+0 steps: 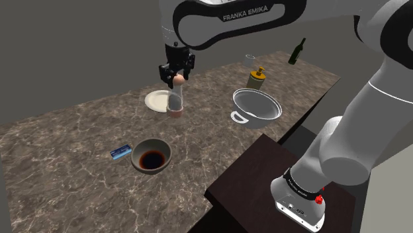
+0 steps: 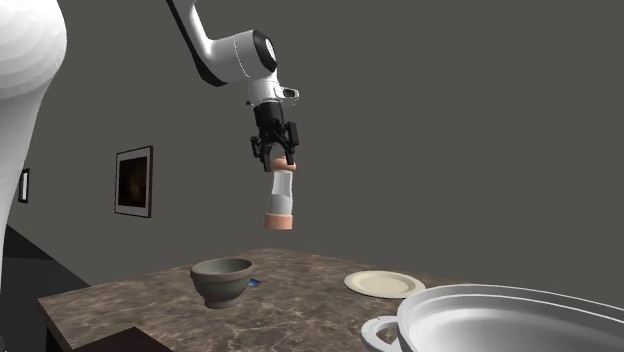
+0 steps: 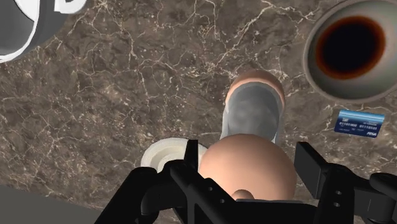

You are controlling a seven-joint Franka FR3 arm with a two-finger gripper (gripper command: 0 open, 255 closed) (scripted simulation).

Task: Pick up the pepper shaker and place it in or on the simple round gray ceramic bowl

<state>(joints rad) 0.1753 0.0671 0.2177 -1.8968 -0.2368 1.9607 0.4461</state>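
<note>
Jaws of the gripper (image 2: 273,158) clamp the pepper shaker (image 2: 279,200) by its rounded pink top; its greyish body hangs beneath them, off the counter (image 2: 300,295). Below and aside sits the grey bowl (image 2: 222,285), its hollow dark.

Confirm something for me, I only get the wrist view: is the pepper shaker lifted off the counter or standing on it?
Observer: Lifted. The second exterior view shows the pepper shaker hanging from the tool, its base well above the counter and higher than the rim of the bowl.
Operator: What else stands near the pot? I see just its edge.
Observer: In the shoulder view a yellowish pump bottle and a clear glass stand behind the pot, on the side away from the bowl.
</note>
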